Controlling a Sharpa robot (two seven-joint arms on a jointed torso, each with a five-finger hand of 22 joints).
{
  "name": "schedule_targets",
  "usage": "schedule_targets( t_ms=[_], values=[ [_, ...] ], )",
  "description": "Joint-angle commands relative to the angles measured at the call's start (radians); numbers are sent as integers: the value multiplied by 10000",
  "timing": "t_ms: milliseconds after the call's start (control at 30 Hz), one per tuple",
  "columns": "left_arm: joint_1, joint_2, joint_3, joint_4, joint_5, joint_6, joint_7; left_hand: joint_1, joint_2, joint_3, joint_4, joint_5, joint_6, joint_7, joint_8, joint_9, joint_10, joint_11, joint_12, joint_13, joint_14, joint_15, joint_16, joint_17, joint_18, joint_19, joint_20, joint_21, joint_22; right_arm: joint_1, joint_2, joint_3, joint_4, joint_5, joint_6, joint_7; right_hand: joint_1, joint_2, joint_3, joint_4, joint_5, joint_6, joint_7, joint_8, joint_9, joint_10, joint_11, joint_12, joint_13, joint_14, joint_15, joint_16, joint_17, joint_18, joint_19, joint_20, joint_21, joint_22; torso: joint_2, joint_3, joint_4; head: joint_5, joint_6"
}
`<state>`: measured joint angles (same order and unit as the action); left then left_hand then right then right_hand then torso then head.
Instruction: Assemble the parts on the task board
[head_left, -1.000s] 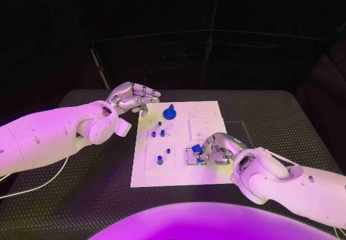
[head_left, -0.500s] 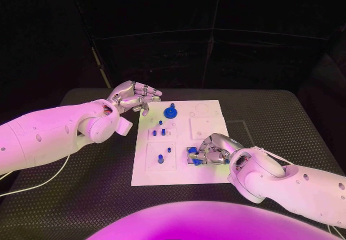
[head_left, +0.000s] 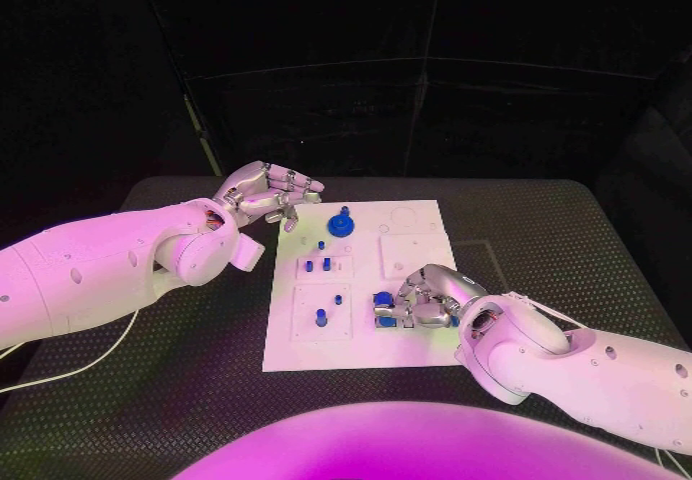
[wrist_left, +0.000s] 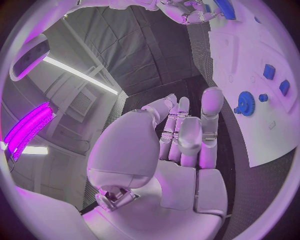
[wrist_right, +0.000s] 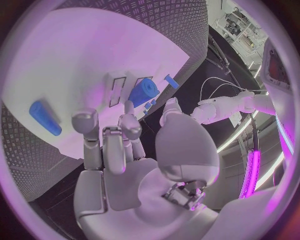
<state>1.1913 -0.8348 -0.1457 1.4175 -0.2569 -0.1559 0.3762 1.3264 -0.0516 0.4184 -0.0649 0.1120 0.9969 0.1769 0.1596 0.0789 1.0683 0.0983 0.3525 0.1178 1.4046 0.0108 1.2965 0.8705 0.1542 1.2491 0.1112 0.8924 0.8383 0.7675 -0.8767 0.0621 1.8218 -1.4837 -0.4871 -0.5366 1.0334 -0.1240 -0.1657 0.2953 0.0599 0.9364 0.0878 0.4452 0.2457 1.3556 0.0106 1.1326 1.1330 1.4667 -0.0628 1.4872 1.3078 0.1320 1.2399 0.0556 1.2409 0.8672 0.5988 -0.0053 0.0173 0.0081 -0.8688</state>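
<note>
While the left hand (head_left: 268, 195) hovers curled and empty just off the board's (head_left: 353, 350) far left corner, the right hand (head_left: 428, 297) rests over blue parts (head_left: 384, 299) at the board's right; grip unclear.

One task board (head_left: 361, 345) is lying on the tabletop (head_left: 173, 400); one blue gear (head_left: 340, 226) is sitting on it; two hands are showing.

Head camera looking steeply down on the black worktop (head_left: 173, 400) from above, wrist cameras set close behind the left hand (wrist_left: 181, 145) and right hand (wrist_right: 125, 150), all three views sharing the task board (head_left: 361, 350).
</note>
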Motion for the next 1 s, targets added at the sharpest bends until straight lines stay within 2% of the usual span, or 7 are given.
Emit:
schedule_targets(
  t_ms=[33, 100, 133, 200, 433, 867, 1000],
  values=[
    [15, -6, 8, 30, 43, 90, 5, -53, 0, 57, 24, -28, -55, 7, 29, -9, -93, -5, 41, 17, -71, 5, -16, -9, 71, -79, 13, -28, -17, 16, -42, 4, 80, -96, -153, 201, 417, 286, 187, -29, 201, 11, -16, 97, 59, -40, -16, -7, 17, 648, 57, -42, 615, -49, -20, -10, -37, 34, 1, 3, -10, -1, -13],
    [15, -8, 8, 31, 43, 92, 5, -53, 0, 57, 24, -28, -55, 7, 29, -9, -93, -5, 41, 17, -71, 5, -16, -9, 71, -79, 13, -28, -17, 16, -67, 4, 109, -123, -139, 224, 763, 408, 245, -56, 299, 50, -45, 180, 107, 11, -42, 31, 49, 662, 36, -24, 660, -56, 14, -26, -17, 83, 0, 3, -11, -14, -21],
    [16, -9, 8, 30, 43, 92, 4, -53, 0, 57, 24, -28, -55, 7, 29, -9, -93, -5, 41, 17, -71, 5, -16, -9, 71, -79, 13, -28, -17, 15, -81, 4, 118, -188, -119, 224, 1388, 554, 383, -273, 632, 95, -80, 269, 157, 61, -70, 84, 99, 674, 8, -5, 703, -61, 39, -48, -5, 115, -1, 2, -14, -22, -22],
    [16, -7, 8, 28, 43, 96, 5, -53, 0, 57, 24, -28, -55, 7, 29, -9, -93, -5, 41, 17, -71, 5, -16, -9, 71, -79, 13, -28, -17, 15, -94, 4, 118, -296, -72, 219, 2204, 624, 532, -655, 827, 264, -146, 485, 264, 135, -134, 201, 212, 688, -38, 20, 761, -64, 69, -85, 15, 164, -3, 0, -8, -17, -28],
    [15, 0, 8, 19, 43, 103, 7, -58, -3, 57, 24, -28, -64, 10, 26, -11, -101, -3, 44, 18, -70, 7, -12, -4, 71, -79, 15, -30, -19, 15, -42, 4, 77, -688, 143, 145, 3766, 791, 837, -1584, 616, 518, -347, 1167, 611, 255, -311, 397, 410, 726, -187, 104, 950, -92, 149, -218, 78, 313, 8, 7, 16, -14, -39],
    [15, -5, 8, 27, 43, 99, 1, -58, -3, 57, 24, -28, -64, 10, 26, -11, -101, -3, 44, 18, -70, 7, -12, -4, 71, -79, 15, -30, -19, 15, 49, 4, -32, -862, -58, 63, 3683, 1016, 721, -1529, 560, 415, -415, 1562, 799, 346, -372, 509, 514, 740, -238, 140, 1036, -115, 195, -277, 114, 399, 8, 2, -4, -5, -39],
    [15, -7, 8, 20, 43, 101, 1, -58, -3, 57, 24, -28, -64, 10, 26, -11, -101, -3, 44, 18, -70, 7, -12, -4, 71, -79, 15, -30, -19, 14, -74, 4, 58, -660, -408, 171, 3252, 1142, 527, -1148, 1262, 141, -381, 1601, 813, 324, -351, 460, 472, 729, -226, 116, 988, -110, 174, -285, 84, 345, -9, 13, -24, 9, -39]
  ],
)
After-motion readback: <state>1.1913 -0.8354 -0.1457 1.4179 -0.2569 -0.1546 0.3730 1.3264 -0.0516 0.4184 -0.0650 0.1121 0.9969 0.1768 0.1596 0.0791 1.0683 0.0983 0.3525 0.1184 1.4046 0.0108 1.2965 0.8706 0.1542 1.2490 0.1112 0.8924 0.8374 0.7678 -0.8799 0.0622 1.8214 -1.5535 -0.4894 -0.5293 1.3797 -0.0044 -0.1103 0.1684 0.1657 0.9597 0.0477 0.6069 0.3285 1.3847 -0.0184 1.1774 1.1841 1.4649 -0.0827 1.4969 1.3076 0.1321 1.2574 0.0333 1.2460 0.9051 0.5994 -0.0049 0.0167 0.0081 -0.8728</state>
